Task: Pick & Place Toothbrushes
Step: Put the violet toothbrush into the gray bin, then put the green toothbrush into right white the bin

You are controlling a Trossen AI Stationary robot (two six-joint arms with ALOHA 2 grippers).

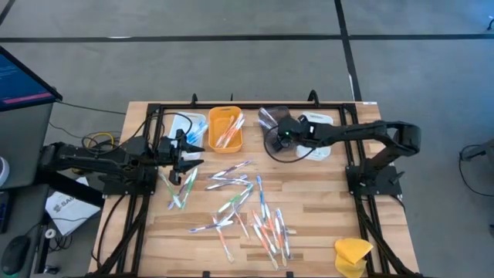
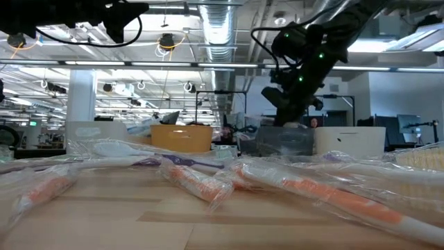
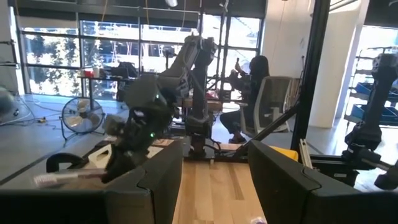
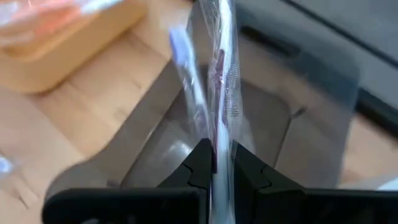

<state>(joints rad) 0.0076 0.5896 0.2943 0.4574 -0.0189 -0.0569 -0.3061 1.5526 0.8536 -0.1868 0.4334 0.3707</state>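
Note:
Many wrapped toothbrushes (image 1: 239,202) lie scattered on the middle of the wooden table; in the low view they fill the foreground (image 2: 201,182). More of them lie in the orange tray (image 1: 225,128). My right gripper (image 1: 275,137) (image 2: 288,117) hangs over the dark tray (image 1: 272,117) (image 4: 280,124) at the far edge, shut on one wrapped toothbrush (image 4: 219,74) with a bluish-purple handle. My left gripper (image 1: 189,152) (image 3: 216,149) is open and empty, raised near the white tray (image 1: 189,123), and points level toward the table's right side. My right gripper pinches the wrapped toothbrush between its two fingers, on the wrapper and handle (image 4: 219,135). The fingers come from above, slanting down toward the dark tray. The toothbrush runs on along the fingers past their tips, over the tray's hollow; whether its far end touches the tray cannot be told.
Trays stand in a row along the far edge: white, orange, dark, and another white one (image 1: 320,131) under my right arm. A yellow sponge-like lump (image 1: 353,255) sits at the near right corner. Black frame rails (image 1: 363,193) run along both sides of the table.

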